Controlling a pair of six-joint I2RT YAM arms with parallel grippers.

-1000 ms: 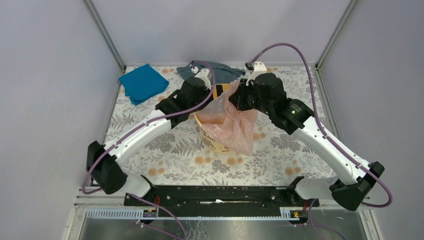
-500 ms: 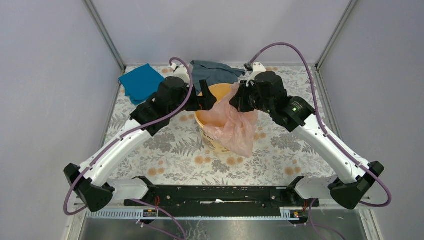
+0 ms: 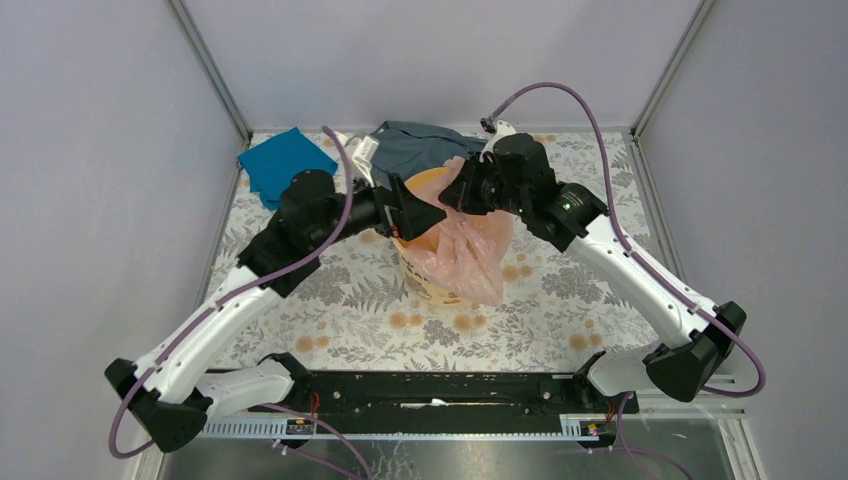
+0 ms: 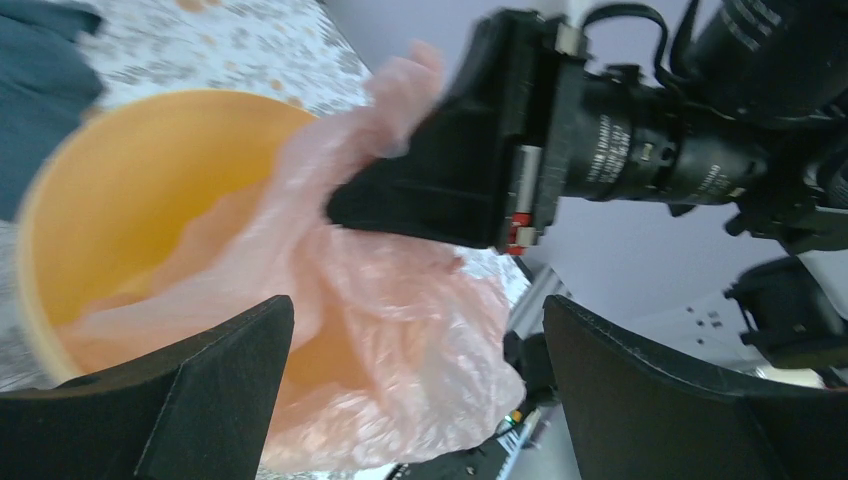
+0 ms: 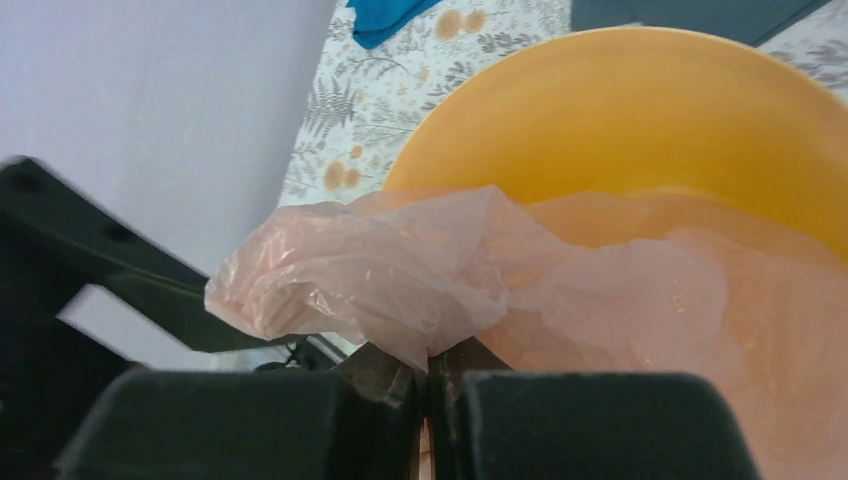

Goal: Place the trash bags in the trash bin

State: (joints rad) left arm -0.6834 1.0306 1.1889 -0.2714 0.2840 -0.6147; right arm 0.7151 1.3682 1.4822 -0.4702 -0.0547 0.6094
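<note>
Right claw [image 5: 428, 378] pinches pink bag [image 5: 400, 270] over bin [image 5: 640, 110]; left claw [image 4: 415, 310] gapes wide, apparently by the rim.

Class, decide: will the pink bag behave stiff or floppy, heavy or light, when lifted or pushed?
Probably floppy: the pink bag sags in wrinkles over the bucket rim wherever unsupported. Likely very light: the right gripper holds it up by one pinched fold. Pushed, it would probably crumple rather than slide.

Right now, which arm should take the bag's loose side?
Left. The left tool is open, empty and aimed at the bag draped over the bin, while the right tool is shut on the bag's top edge, so likely occupied.
</note>
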